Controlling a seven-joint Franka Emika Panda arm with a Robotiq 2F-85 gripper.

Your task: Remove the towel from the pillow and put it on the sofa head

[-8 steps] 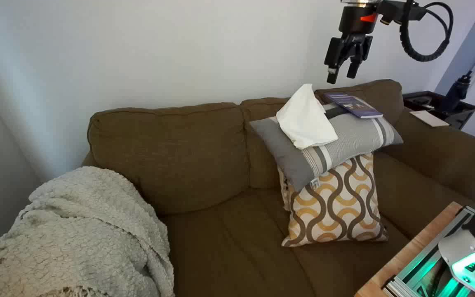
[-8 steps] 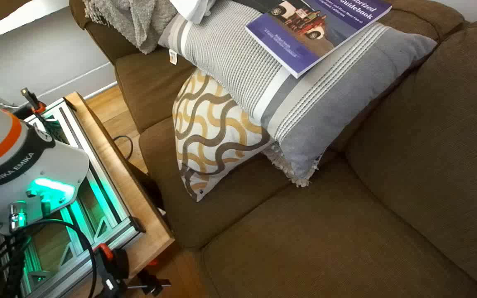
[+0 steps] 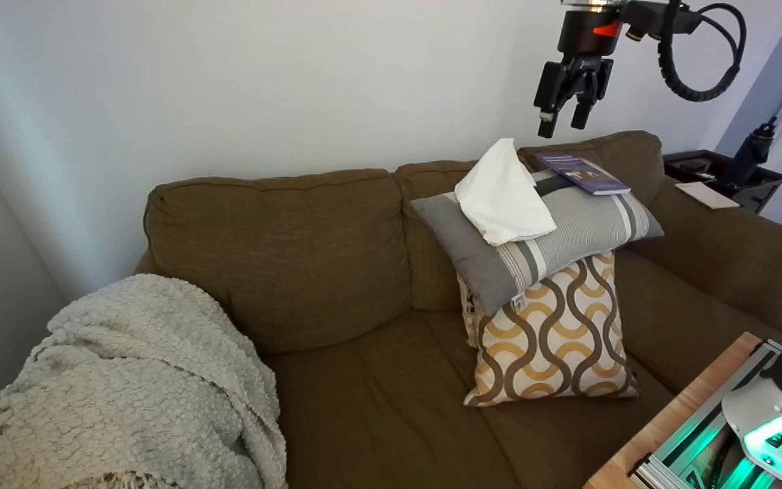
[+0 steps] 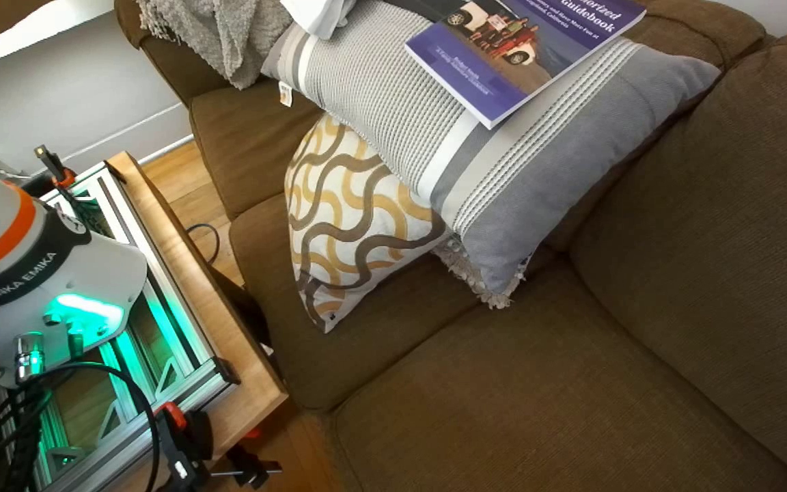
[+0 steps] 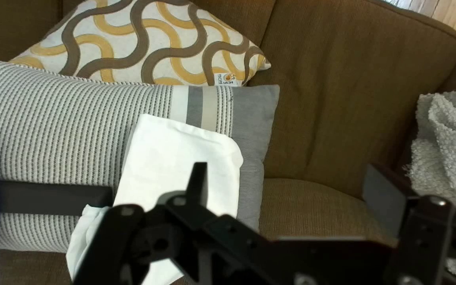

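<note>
Claw [image 3: 563, 128] hangs above the pillow [image 3: 584, 219], fingers [image 5: 198, 182] spread wide, nothing between them. Towel [image 3: 503, 197] lies on the pillow, over its blanket-side end, untouched. Key relation: towel is below the claw, well apart. Exact offset along the pillow I can't pin down: in an exterior view the towel sits more toward the pillow's blanket-side end than the claw; in the wrist view one finger overlaps the towel and its mate falls past that end. Towel's long way runs across the pillow, front to back, rear part hanging beyond the pillow's back edge. Claw's gap runs along the pillow, so across the towel's shorter way; I'd guess no turn needed. One claw here, no choice of side.

Around: book [image 3: 582, 174] on the pillow's far end; black strip [image 5: 54, 198] on the pillow between book and towel, can't tell if it goes under the towel. Cushion [image 3: 554, 333] below the pillow's front; blanket [image 3: 160, 380] well apart from the pillow. Sofa head [image 3: 275, 184] behind the pillow, running on past it. Nothing seen on top of the towel; pinching too deep may drag the pillow.
</note>
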